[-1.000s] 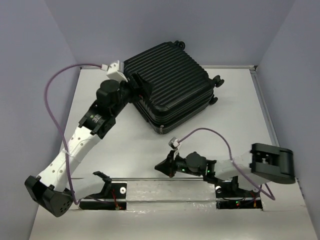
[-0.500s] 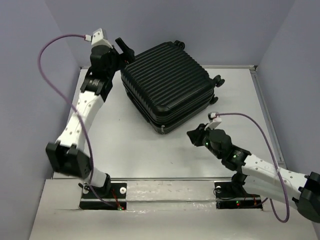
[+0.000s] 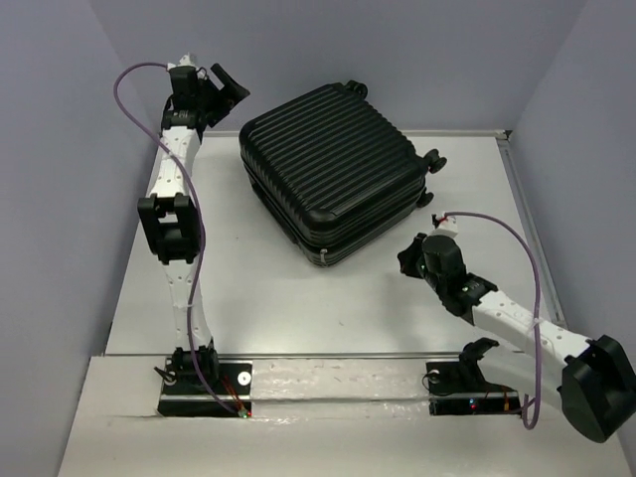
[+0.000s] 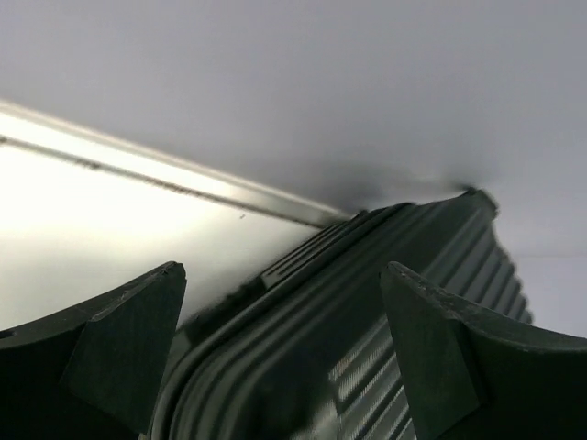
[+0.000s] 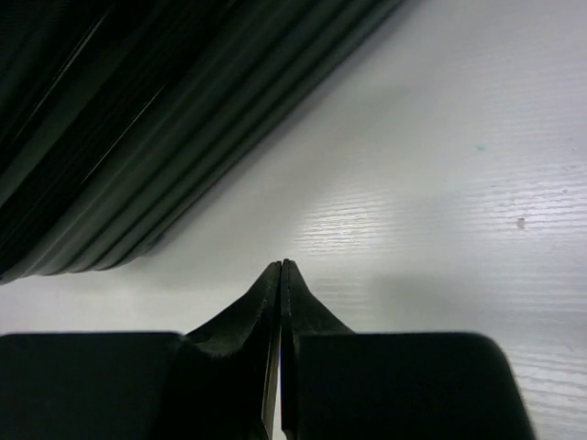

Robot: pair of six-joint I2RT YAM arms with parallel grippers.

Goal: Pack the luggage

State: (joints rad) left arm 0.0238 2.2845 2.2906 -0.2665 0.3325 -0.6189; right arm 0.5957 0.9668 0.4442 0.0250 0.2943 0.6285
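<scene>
The luggage (image 3: 333, 169), a black ribbed hard-shell suitcase, lies closed and flat at the back middle of the table, caster wheels (image 3: 432, 160) to the right. My left gripper (image 3: 227, 87) is open, held high beside the luggage's back left corner; its wrist view shows that ribbed corner (image 4: 367, 312) between the fingers. My right gripper (image 3: 405, 260) is shut and empty, low over the table just off the luggage's front right edge, which shows in the right wrist view (image 5: 138, 156).
Lavender walls close the table (image 3: 248, 288) at the back and both sides. A metal rail (image 3: 338, 383) runs along the near edge by the arm bases. A raised lip (image 3: 522, 199) edges the table's right side.
The left arm has stretched down and back, carrying its gripper from the luggage's left side to above its back left corner. The right arm has swung from the near edge toward the luggage's front right edge.
</scene>
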